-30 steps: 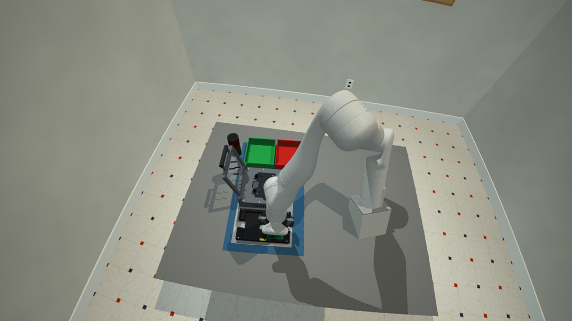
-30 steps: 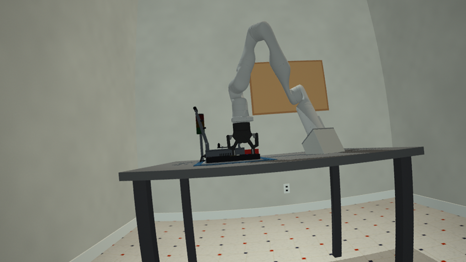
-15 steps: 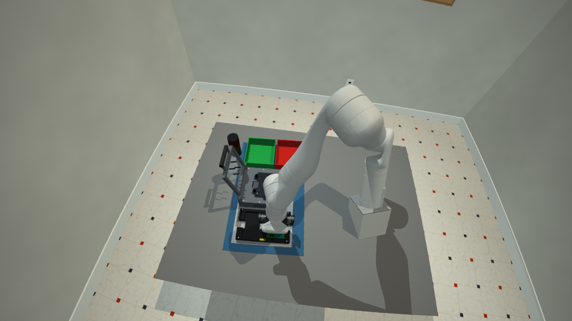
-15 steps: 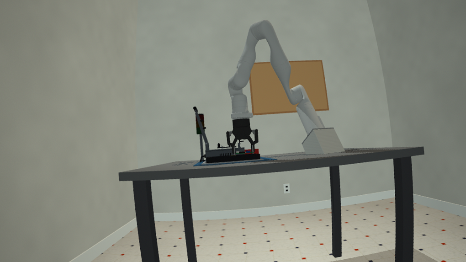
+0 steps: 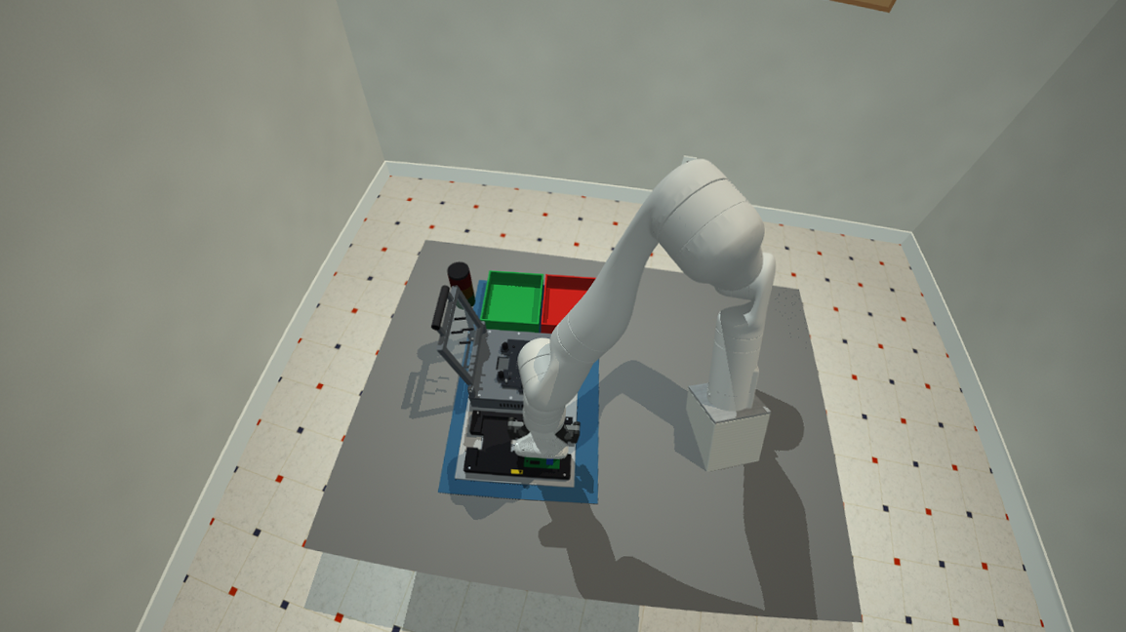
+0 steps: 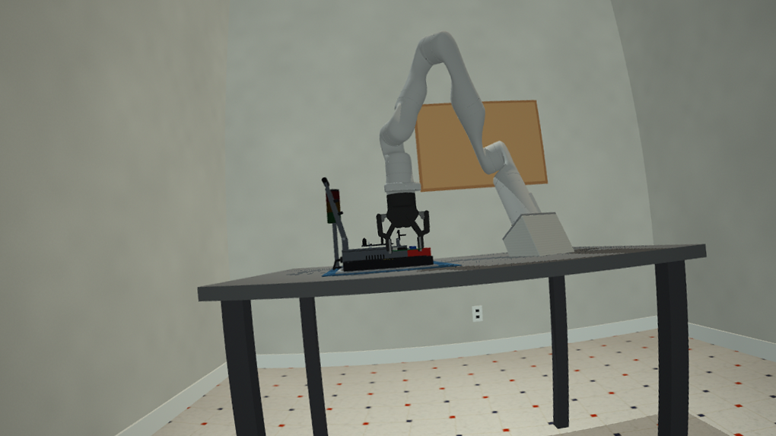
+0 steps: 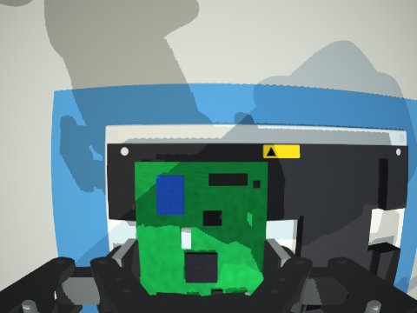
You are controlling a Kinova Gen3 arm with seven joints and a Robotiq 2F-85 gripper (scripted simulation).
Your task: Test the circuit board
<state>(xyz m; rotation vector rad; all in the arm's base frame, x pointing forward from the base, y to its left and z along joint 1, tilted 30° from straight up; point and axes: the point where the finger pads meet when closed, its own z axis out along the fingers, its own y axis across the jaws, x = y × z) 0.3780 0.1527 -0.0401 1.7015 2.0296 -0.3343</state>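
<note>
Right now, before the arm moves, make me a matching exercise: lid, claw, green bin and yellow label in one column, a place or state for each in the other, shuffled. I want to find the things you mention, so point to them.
1. Lid [image 5: 439, 308] [image 6: 341, 230]
2. Claw [image 5: 542, 432] [image 6: 405, 246] [image 7: 201, 256]
3. Green bin [image 5: 511, 300]
4. Yellow label [image 5: 516, 471] [image 7: 288, 151]

A. Beside the red bin [image 5: 565, 301] [image 6: 419, 252]
B. On the black tray [image 5: 502, 450] [image 6: 384, 264] [image 7: 339, 183]
C. Raised open
D. Gripping the circuit board [image 5: 543, 463] [image 7: 234, 235]

Pairs: 1-C, 2-D, 3-A, 4-B.
</note>
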